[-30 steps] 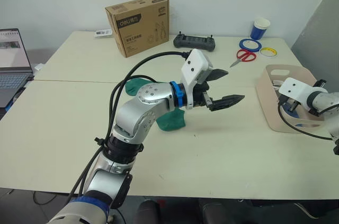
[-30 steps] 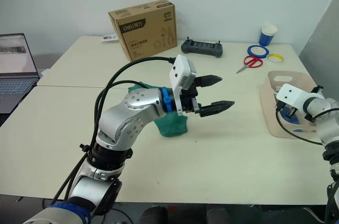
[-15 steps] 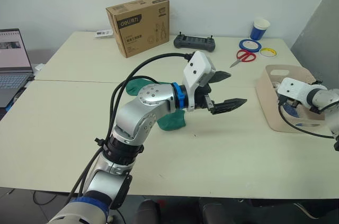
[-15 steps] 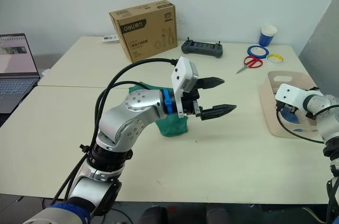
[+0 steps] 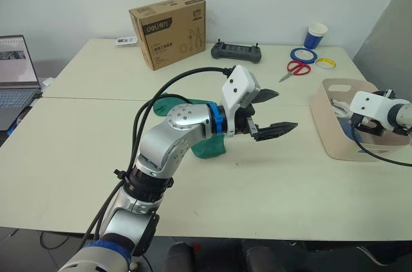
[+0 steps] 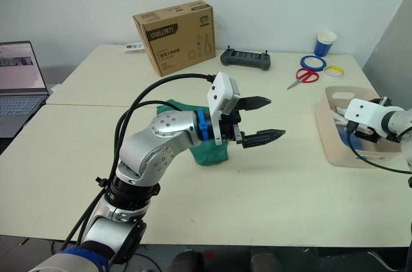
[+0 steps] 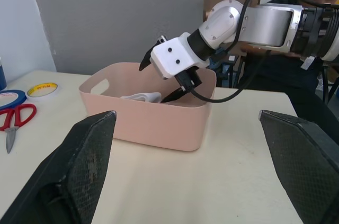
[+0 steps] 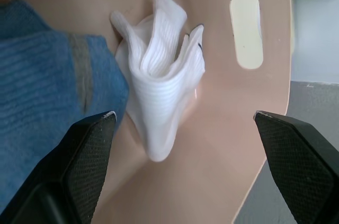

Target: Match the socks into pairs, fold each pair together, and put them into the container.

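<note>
Your left gripper (image 5: 269, 110) hangs above table (image 5: 77, 150) mid-span, jaws spread, holding nothing. Dark green socks (image 5: 209, 146) lie on table under your left forearm. Pink container (image 5: 328, 132) sits near table's right edge. Your right gripper (image 7: 167, 78) sits over container, jaws spread, empty. Inside container: white socks (image 8: 161, 102) bunched, touching blue socks (image 8: 47, 81).
</note>
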Motion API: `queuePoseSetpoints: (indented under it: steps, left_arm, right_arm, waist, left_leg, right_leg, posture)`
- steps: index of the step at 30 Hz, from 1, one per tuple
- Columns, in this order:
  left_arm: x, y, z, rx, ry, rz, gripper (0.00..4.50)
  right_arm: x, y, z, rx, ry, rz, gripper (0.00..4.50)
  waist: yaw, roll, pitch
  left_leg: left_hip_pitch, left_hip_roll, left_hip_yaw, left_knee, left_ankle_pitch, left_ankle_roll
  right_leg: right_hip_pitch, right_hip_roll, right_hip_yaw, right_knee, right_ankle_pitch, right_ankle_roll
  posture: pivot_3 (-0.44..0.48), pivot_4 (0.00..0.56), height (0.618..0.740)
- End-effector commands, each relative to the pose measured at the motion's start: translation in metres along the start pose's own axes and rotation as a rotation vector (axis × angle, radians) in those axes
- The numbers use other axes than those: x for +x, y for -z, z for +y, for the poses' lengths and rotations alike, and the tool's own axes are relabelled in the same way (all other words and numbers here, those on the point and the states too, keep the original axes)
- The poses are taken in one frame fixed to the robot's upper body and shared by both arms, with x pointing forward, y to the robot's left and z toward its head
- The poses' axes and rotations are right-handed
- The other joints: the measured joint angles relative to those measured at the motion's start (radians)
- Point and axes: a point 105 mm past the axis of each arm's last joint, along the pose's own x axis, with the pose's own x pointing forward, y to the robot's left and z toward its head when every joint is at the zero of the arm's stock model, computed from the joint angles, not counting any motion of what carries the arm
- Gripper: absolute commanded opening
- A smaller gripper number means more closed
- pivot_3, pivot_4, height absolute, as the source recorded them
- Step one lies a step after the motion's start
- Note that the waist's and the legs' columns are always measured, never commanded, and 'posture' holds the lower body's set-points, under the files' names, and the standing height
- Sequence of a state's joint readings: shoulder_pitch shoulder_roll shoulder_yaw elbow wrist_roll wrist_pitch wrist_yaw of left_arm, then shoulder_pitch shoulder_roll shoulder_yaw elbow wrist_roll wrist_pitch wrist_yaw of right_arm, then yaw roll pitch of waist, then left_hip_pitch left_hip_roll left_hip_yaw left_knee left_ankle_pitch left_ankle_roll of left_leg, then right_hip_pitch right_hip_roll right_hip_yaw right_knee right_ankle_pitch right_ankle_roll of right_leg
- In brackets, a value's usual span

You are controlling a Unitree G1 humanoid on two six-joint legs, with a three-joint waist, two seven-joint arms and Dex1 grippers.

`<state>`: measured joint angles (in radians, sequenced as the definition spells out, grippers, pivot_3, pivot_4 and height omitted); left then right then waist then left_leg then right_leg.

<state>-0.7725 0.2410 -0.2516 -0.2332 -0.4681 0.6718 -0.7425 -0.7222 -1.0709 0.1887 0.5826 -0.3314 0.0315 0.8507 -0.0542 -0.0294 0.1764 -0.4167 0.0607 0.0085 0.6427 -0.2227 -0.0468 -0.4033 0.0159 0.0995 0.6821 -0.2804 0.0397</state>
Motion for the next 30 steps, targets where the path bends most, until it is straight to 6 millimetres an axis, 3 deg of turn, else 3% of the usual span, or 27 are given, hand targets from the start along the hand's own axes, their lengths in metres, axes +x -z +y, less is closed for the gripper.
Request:
queuePoseSetpoints:
  steps: [1,5,9,15,19,23,27,30]
  left_arm:
    - [0.000,-0.008,-0.008,0.039,0.031,-0.021,4.50]
    - [-0.003,-0.008,-0.005,0.044,0.021,-0.020,4.50]
    - [-0.016,-0.006,0.004,0.052,-0.017,-0.005,4.50]
    - [-0.058,0.011,0.017,0.063,-0.096,0.070,4.50]
    - [-0.090,0.024,0.027,0.054,-0.205,0.129,4.50]
    - [-0.118,0.042,0.033,0.044,-0.358,0.158,4.50]
    - [-0.144,0.054,0.042,0.060,-0.558,0.149,4.50]
    - [-0.172,0.071,0.035,-0.007,-0.747,0.138,4.50]
  right_arm:
    - [-0.024,-0.006,-0.019,0.016,-0.003,-0.033,4.48]
    - [-0.041,-0.007,-0.032,0.036,0.018,-0.037,4.48]
    - [-0.060,-0.023,-0.044,0.106,0.033,-0.114,4.48]
    - [-0.073,-0.105,-0.029,0.322,-0.076,-0.525,4.48]
    - [-0.073,-0.161,-0.004,0.450,-0.151,-0.794,4.48]
    - [-0.066,-0.195,0.032,0.591,-0.207,-0.917,4.48]
    - [-0.057,-0.204,0.060,0.637,-0.185,-0.928,4.48]
    - [-0.037,-0.193,0.092,0.695,-0.116,-0.889,4.48]
  waist:
    - [0.000,0.000,0.000]
    - [0.000,0.001,0.000]
    - [-0.001,0.002,0.000]
    - [-0.013,0.002,-0.001]
    - [-0.009,0.002,0.000]
    - [0.003,0.002,0.000]
    - [0.022,0.002,0.000]
    - [0.022,0.001,-0.004]
  left_leg:
    - [0.000,0.000,0.000,0.000,0.000,0.000]
    - [0.000,0.000,0.000,0.000,0.000,0.000]
    - [0.000,0.000,0.000,0.000,0.000,0.000]
    - [0.001,0.002,-0.003,0.001,0.000,0.000]
    - [0.000,0.001,-0.004,0.001,0.000,0.000]
    - [0.000,0.001,-0.004,0.002,0.000,0.000]
    - [-0.003,0.001,-0.003,0.002,0.000,0.000]
    - [-0.002,0.001,-0.002,0.001,0.000,0.000]
  right_leg:
    - [0.000,0.000,0.000,0.000,0.000,0.000]
    - [0.000,0.000,0.000,0.000,0.000,0.000]
    - [0.000,0.000,0.000,0.000,0.000,0.000]
    - [0.000,0.002,-0.001,0.002,0.000,0.000]
    - [0.000,0.002,-0.002,0.005,0.000,0.000]
    - [0.000,0.001,-0.003,0.006,0.000,-0.001]
    - [-0.001,0.000,-0.004,0.005,0.000,-0.001]
    - [-0.001,0.000,-0.003,0.003,0.000,-0.001]
  posture:
    - [0.000,0.150,0.740]
    - [0.000,0.150,0.740]
    - [0.000,0.150,0.740]
    - [0.000,0.150,0.740]
    - [0.000,0.150,0.740]
    - [0.000,0.150,0.740]
    - [0.000,0.150,0.740]
    - [0.000,0.150,0.740]
